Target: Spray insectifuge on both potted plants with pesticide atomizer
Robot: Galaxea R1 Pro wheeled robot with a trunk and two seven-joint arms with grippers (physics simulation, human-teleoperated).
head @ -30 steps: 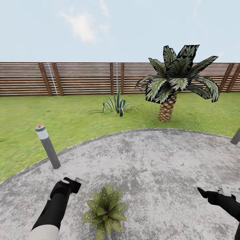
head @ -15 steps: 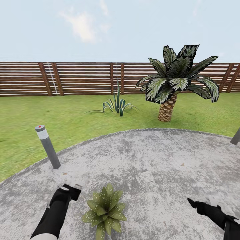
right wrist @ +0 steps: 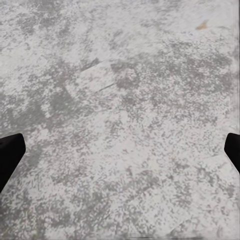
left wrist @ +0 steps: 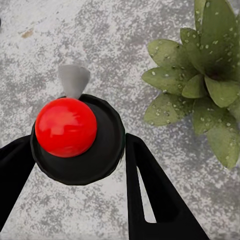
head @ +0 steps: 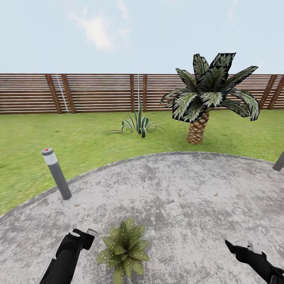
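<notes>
Pinching the pesticide atomizer between its fingers, the left gripper hangs just left of the potted plant. The grey nozzle seems aimed past the leaves at bare patio, so a squeeze from here could waste insectifuge and leave the speckling patchy. The right gripper, fingers spread and empty, sits well right of the plant, while the bollard lamp behind and left of it could catch a careless left-arm swing.

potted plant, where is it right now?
Head view: the potted plant sits low centre on the grey patio, just right of the left pincer.
</notes>
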